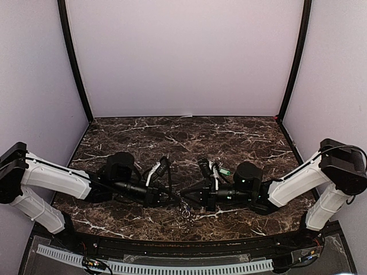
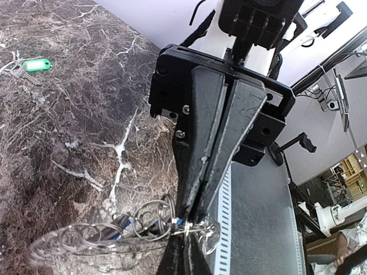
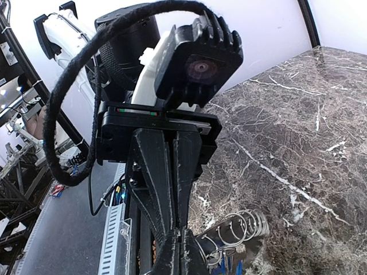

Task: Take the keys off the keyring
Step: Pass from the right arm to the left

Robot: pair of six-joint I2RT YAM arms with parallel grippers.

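The left gripper (image 1: 178, 200) and right gripper (image 1: 187, 199) meet tip to tip, both pinched shut on the wire keyring (image 1: 184, 215), which dangles just beneath them.

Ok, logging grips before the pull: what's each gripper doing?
Left gripper: closed on the bunch of wire rings.
Right gripper: closed; hold on it unclear.

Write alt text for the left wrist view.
The left gripper is shut on a cluster of wire rings with blue bits, over a dark marble table. A green key tag lies apart at the upper left.
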